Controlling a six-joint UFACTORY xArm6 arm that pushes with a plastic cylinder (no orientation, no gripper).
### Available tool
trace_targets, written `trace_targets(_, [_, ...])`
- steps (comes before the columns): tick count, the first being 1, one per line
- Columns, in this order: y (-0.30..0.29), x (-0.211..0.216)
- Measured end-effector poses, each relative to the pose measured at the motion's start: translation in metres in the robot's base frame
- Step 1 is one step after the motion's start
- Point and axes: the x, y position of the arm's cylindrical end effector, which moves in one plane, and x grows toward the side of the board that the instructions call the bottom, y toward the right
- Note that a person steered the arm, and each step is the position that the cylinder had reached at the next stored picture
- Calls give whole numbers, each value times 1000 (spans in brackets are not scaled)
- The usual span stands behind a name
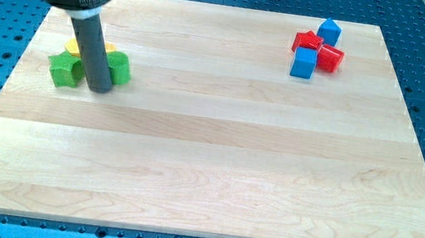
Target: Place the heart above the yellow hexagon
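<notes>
My tip [99, 88] rests on the wooden board [213, 177] at the view's upper left, between two green blocks. A green star-like block [63, 70] lies just left of the tip. A second green block [120, 67] touches the rod on its right. A yellow block [74, 46] shows behind the rod, above the green star. A sliver of yellow [111, 46] shows on the rod's right side. The rod hides most of the yellow, so I cannot tell heart from hexagon.
At the view's upper right sits a tight cluster: a blue cube [329, 31], a red star-like block [308, 41], a red cylinder [331, 58] and a second blue block [304, 63]. A blue perforated table surrounds the board.
</notes>
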Motion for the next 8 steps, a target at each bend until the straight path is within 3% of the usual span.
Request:
trace_targets(2, [-5,-63])
trace_targets(4, [58,-98])
trace_targets(5, [20,-109])
trace_targets(6, [-14,-90])
trace_targets(7, [33,-79])
trace_targets(8, [129,-68])
